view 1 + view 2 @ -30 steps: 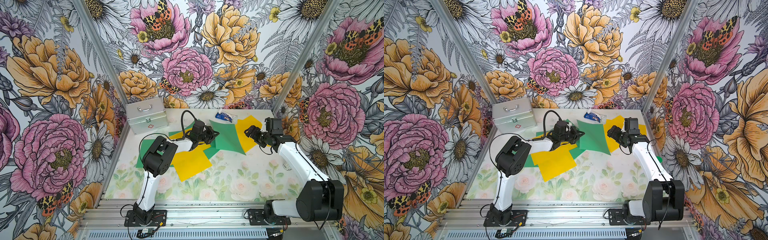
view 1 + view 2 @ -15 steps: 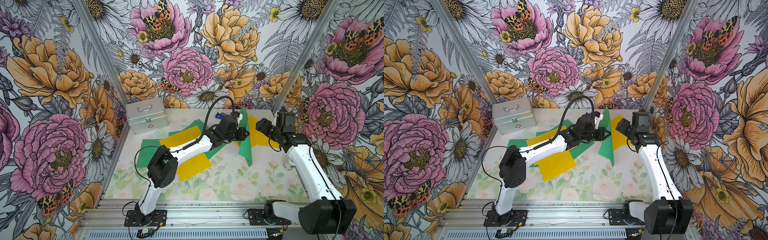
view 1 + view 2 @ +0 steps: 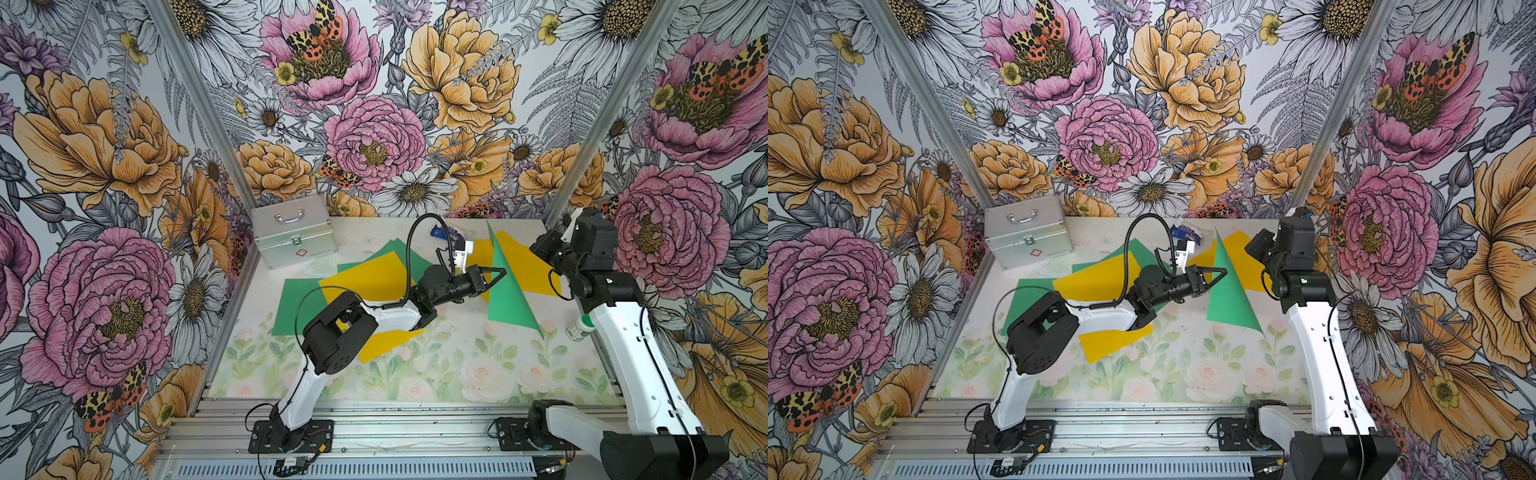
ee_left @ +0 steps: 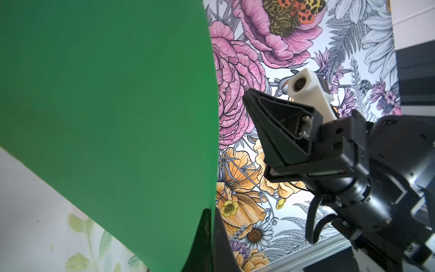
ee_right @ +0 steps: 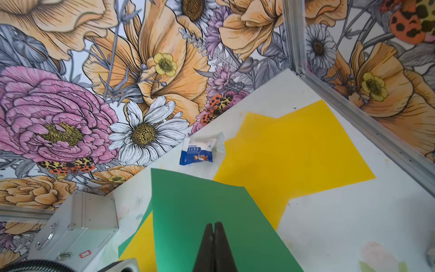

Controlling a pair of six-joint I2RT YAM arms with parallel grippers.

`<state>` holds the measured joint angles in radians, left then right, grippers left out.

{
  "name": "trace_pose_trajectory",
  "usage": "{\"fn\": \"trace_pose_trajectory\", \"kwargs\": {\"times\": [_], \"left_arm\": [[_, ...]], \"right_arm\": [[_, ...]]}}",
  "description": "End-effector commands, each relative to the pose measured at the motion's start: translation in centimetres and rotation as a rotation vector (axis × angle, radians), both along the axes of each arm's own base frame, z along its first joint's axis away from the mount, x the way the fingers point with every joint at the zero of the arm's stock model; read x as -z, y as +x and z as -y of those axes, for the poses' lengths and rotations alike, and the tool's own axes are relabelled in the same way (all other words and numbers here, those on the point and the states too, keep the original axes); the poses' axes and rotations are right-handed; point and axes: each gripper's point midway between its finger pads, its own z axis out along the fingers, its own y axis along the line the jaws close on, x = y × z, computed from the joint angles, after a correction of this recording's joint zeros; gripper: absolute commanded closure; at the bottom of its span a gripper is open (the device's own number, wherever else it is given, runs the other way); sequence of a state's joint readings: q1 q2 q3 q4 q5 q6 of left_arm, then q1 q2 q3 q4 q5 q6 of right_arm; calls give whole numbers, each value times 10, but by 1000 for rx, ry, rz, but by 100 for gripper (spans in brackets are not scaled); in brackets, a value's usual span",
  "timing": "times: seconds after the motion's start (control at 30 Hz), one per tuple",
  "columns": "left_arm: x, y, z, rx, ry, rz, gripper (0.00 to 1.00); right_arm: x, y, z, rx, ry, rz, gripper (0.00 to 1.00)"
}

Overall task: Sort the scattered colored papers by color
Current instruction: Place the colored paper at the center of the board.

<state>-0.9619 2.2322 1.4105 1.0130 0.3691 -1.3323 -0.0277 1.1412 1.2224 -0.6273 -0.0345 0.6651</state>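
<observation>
My left gripper point(image 3: 500, 272) point(image 4: 211, 226) is shut on the edge of a green paper point(image 3: 509, 301) point(image 4: 106, 106). That sheet stands tilted on edge above the table's back right. My right gripper point(image 3: 535, 249) point(image 5: 213, 225) is shut with nothing between its fingers, just right of the held sheet. Behind the sheet, two overlapping yellow papers point(image 3: 525, 266) point(image 5: 294, 153) lie flat by the right wall. On the left a yellow paper point(image 3: 370, 276) overlaps green papers point(image 3: 293, 305), and another yellow paper point(image 3: 386, 340) lies under my left arm.
A silver metal case point(image 3: 293, 230) stands at the back left. A small blue-and-white packet point(image 5: 197, 153) lies against the back wall. A white bottle with a green cap point(image 3: 579, 328) stands beside my right arm near the right wall.
My left gripper has carried the green paper rightward and tipped it up on edge. My right gripper has drawn back toward the right wall and gone from open to shut.
</observation>
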Motion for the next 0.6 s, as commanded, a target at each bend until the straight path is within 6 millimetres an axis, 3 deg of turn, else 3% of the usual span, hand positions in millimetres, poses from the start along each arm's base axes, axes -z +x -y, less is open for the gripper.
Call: {"fn": "trace_pose_trajectory", "kwargs": {"times": [0.0,0.13,0.33,0.57], "left_arm": [[42,-7,10,16,-18,-205,100],[88,-20,14,-1,191,-320,100],[122,-33,-5,-67,374,-430,100],[141,-36,-14,-179,440,-453,100]], "right_arm": [[40,-4,-4,-16,31,-96,99],[83,-16,-4,-11,33,-189,100],[139,-31,-10,-20,74,-295,100],[198,-47,-20,-44,134,-407,100]]}}
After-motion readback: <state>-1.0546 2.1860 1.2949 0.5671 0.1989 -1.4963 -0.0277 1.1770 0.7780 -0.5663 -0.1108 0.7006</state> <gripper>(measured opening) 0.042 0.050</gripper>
